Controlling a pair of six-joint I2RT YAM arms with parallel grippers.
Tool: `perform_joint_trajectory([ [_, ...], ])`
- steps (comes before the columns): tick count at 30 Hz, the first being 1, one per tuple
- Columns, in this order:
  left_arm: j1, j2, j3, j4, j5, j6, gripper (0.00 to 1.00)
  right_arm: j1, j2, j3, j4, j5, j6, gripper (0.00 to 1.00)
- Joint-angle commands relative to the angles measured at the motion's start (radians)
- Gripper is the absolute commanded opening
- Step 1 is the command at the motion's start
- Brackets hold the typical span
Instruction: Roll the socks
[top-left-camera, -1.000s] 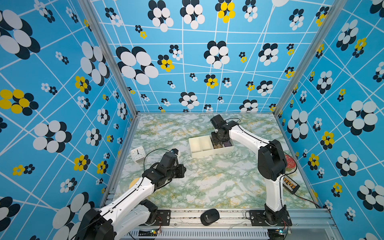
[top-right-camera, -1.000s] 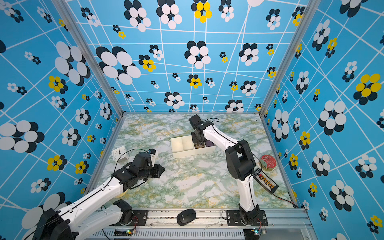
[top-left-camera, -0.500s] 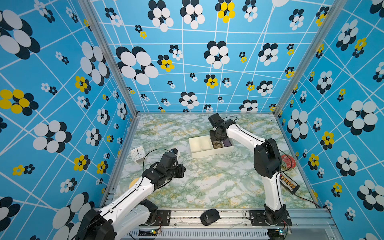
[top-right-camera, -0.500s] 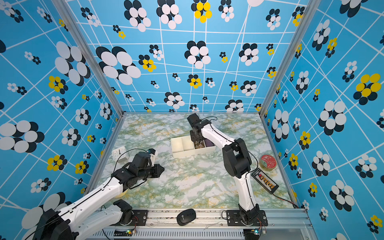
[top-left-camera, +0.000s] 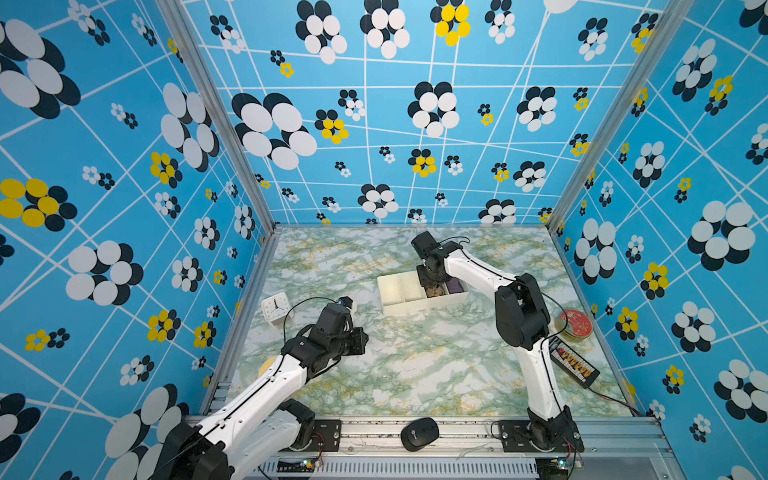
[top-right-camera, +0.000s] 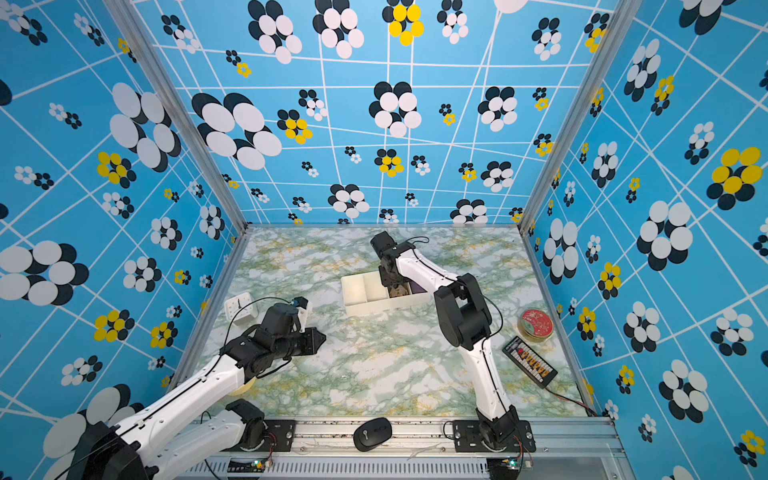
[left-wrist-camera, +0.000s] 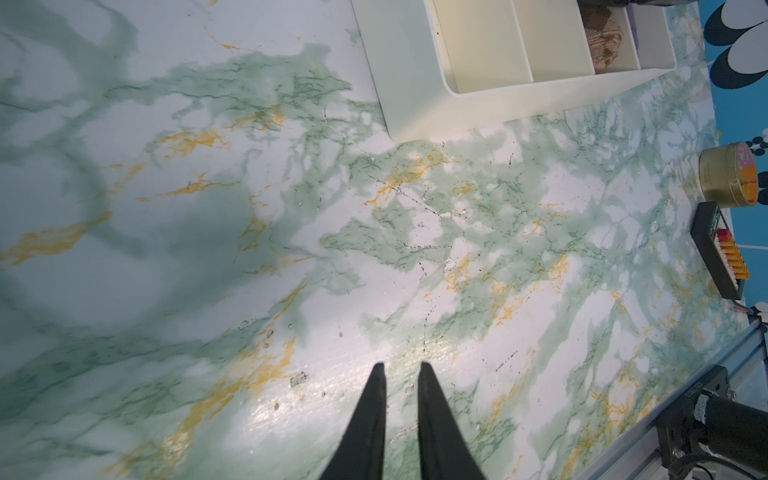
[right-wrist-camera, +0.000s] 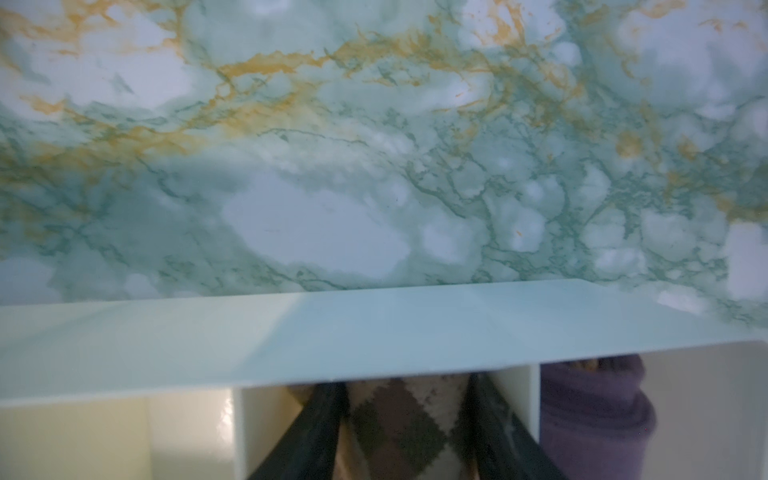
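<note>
The socks, tan knit with dark brown diamonds, sit as a bundle in a compartment of the white tray. My right gripper reaches down into that compartment, its fingers pressed on either side of the bundle. In both top views the right gripper covers most of the socks in the tray. The left wrist view shows the socks from afar. My left gripper hovers over bare marble at the front left, its jaws a narrow gap apart with nothing between them.
A purple fabric bundle fills the tray compartment beside the socks. A white clock stands at the left wall. A red-lidded tin and a black connector board lie at the right. A black mouse rests on the front rail.
The right arm's elbow has swung a little to the left and the gripper has shifted slightly over the tray. The left arm has not moved.
</note>
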Motion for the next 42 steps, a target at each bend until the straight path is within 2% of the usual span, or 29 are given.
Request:
perform_joint_trajectory([
  [1, 0.014, 0.014, 0.038, -0.03, 0.014, 0.025, 0.18, 0.009, 0.016, 0.012, -0.02, 0.029, -0.008, 0.53],
  [20, 0.015, 0.029, 0.072, -0.048, 0.018, 0.032, 0.18, 0.016, -0.238, -0.186, 0.126, 0.0, -0.009, 0.56],
  [31, 0.049, 0.053, 0.072, -0.025, 0.005, 0.047, 0.19, -0.006, -0.501, -0.465, 0.268, -0.005, 0.038, 0.56],
  [36, 0.081, 0.008, 0.046, -0.003, -0.002, 0.055, 0.2, -0.065, -0.677, -0.655, 0.349, 0.002, 0.067, 0.59],
  [42, 0.117, -0.058, 0.015, 0.0, -0.014, 0.065, 0.31, -0.232, -0.874, -0.875, 0.414, 0.019, 0.052, 0.75],
])
